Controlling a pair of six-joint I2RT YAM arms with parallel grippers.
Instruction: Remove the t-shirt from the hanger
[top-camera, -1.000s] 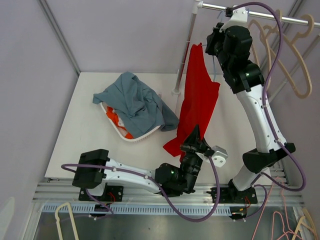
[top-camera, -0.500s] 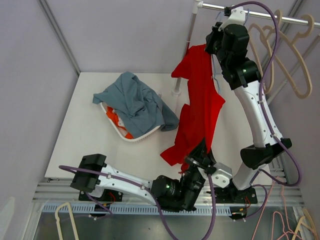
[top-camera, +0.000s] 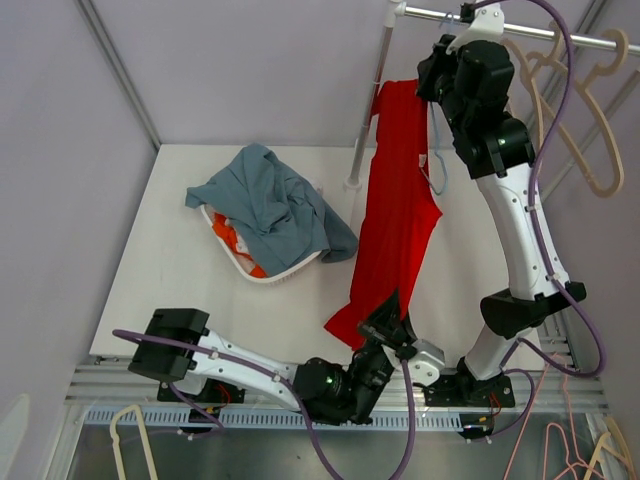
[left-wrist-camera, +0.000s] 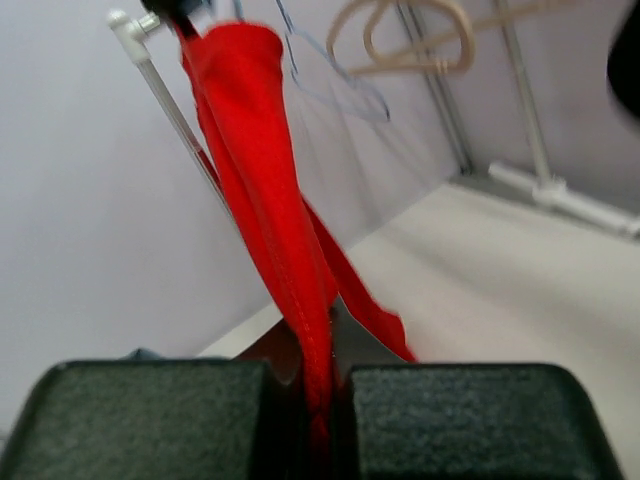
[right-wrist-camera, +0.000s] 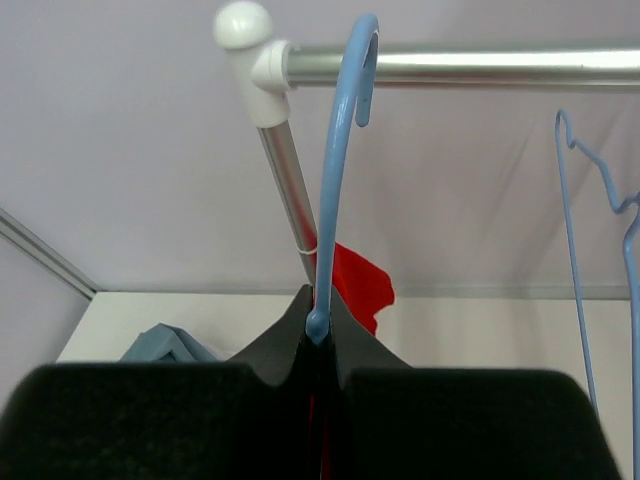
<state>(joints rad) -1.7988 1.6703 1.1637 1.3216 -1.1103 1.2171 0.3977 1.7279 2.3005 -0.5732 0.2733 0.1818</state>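
Note:
A red t-shirt (top-camera: 400, 200) hangs stretched in a long narrow band from the rail out toward the table's front. Its top is still on a light blue hanger (right-wrist-camera: 340, 150), whose hook sits over the metal rail (right-wrist-camera: 450, 62). My right gripper (right-wrist-camera: 322, 340) is shut on the hanger's neck just under the hook, up by the rail (top-camera: 432, 75). My left gripper (top-camera: 388, 318) is well above the table, toward its front edge. It is shut on the t-shirt's lower hem (left-wrist-camera: 265, 200), and the cloth runs taut up from between its fingers (left-wrist-camera: 320, 400).
A white basket (top-camera: 250, 270) with a grey-blue garment (top-camera: 270, 205) heaped on it stands at the table's left middle. The rack's upright pole (top-camera: 368, 110) rises just left of the shirt. Beige hangers (top-camera: 590, 130) and a thin blue wire hanger (right-wrist-camera: 590, 300) hang further right on the rail.
My left gripper has drawn back toward the near edge with the hem. The t-shirt, briefly splayed at the top, is now pulled into a straight taut band. The right gripper rose slightly.

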